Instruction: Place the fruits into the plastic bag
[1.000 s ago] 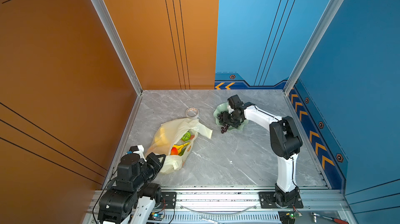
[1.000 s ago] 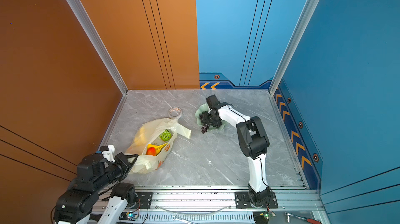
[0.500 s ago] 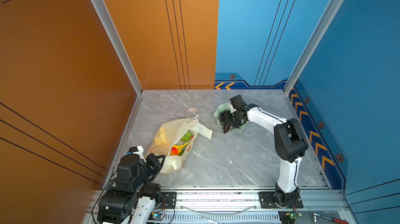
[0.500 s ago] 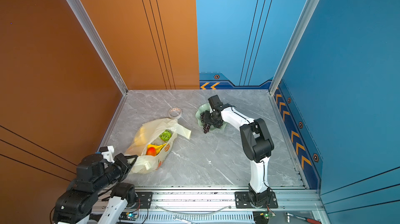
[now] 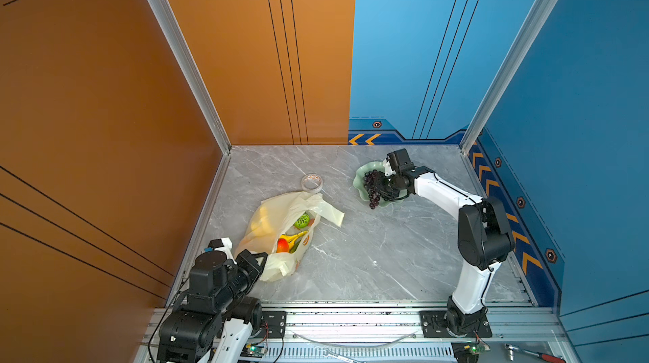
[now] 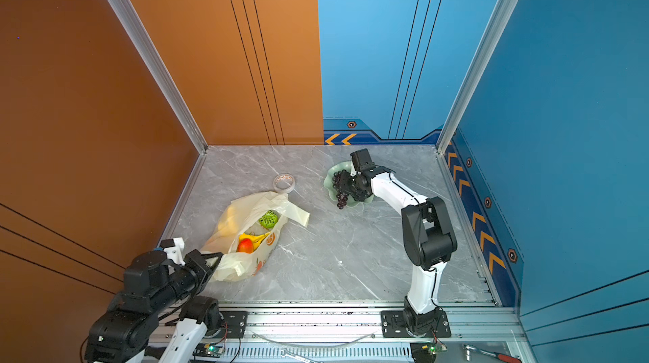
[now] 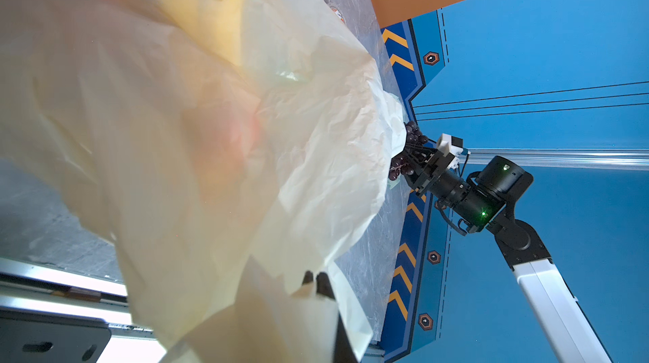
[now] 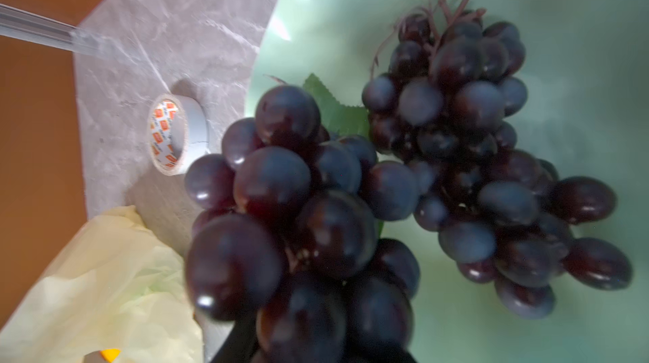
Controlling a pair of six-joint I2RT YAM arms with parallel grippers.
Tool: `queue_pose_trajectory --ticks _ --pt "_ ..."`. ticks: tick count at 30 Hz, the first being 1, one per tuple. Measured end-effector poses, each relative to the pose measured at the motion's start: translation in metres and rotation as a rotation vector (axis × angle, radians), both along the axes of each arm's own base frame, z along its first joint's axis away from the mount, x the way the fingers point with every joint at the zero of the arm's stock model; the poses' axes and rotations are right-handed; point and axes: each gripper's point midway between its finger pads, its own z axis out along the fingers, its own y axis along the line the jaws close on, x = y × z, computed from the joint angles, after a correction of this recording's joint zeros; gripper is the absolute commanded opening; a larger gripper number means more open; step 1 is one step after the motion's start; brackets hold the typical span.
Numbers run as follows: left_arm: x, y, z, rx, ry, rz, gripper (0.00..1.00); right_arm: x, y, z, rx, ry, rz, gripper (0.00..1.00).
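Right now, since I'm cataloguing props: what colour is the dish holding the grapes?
Pale green; the dish shows best in the right wrist view.

The plastic bag (image 7: 210,133) fills the left wrist view as a blurred sheet cut off at three edges, hiding the left tool (image 7: 315,282) but for two tips pinched on its film. The grapes (image 8: 281,220) clamped in the right tool (image 5: 381,186) blur, run off the frame and cover its fingers. Through the film a yellow fruit (image 5: 261,226) is only a vague shape.
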Motion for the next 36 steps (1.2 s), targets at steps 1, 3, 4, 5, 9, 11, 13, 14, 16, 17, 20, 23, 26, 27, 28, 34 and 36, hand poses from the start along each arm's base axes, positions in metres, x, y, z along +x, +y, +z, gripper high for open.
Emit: queue_pose_trajectory --ticks 1,3,4,5,9,11,13,14,16,17,20,23,26,27,28,34,36 --pt "0.0 0.0 0.0 0.0 0.0 -0.002 0.0 0.001 0.0 0.003 0.006 -0.007 0.0 0.34" --pt "0.0 0.0 0.0 0.0 0.0 -0.004 0.0 0.001 0.001 0.01 0.022 -0.02 0.002 0.34" --pt "0.0 0.0 0.0 0.0 0.0 -0.004 0.0 0.001 0.002 0.012 0.028 -0.025 0.005 0.34" --pt "0.0 0.0 0.0 0.0 0.0 -0.004 0.0 0.002 0.003 0.014 0.031 -0.03 0.007 0.34" --pt "0.0 0.0 0.0 0.002 0.0 -0.001 0.0 0.002 0.002 0.017 0.04 -0.033 0.007 0.34" --pt "0.0 0.0 0.0 0.002 0.0 -0.001 0.0 0.001 0.001 0.022 0.051 -0.038 0.008 0.34" --pt "0.0 0.0 0.0 0.002 0.0 -0.001 0.0 0.001 0.002 0.03 0.064 -0.051 0.01 0.34" --pt "0.0 0.0 0.0 0.002 0.0 -0.001 0.0 0.0 0.002 0.037 0.071 -0.064 0.01 0.34" --pt "0.0 0.0 0.0 0.002 0.0 -0.001 0.0 -0.001 0.002 0.053 0.087 -0.094 0.013 0.34" --pt "0.0 0.0 0.0 0.002 0.0 -0.001 0.0 -0.002 0.002 0.064 0.097 -0.114 0.015 0.34" --pt "0.0 0.0 0.0 0.002 0.0 -0.001 0.0 -0.004 0.003 0.093 0.132 -0.166 0.017 0.34" --pt "0.0 0.0 0.0 0.002 0.001 -0.001 0.0 -0.004 0.005 0.122 0.166 -0.218 0.02 0.34" --pt "0.002 0.0 -0.001 0.004 0.011 -0.001 0.0 -0.005 0.009 0.148 0.204 -0.258 0.032 0.34" --pt "0.002 0.0 -0.001 0.004 0.013 -0.001 0.0 -0.006 0.01 0.154 0.215 -0.268 0.037 0.34" --pt "0.004 0.0 -0.001 0.004 0.014 -0.001 0.0 -0.008 0.013 0.162 0.23 -0.278 0.045 0.35" --pt "0.007 -0.001 0.001 0.003 0.006 -0.001 0.0 -0.031 0.038 0.198 0.325 -0.297 0.109 0.35" --pt "0.008 -0.001 0.001 0.003 0.006 -0.002 0.0 -0.042 0.051 0.208 0.361 -0.299 0.141 0.35"
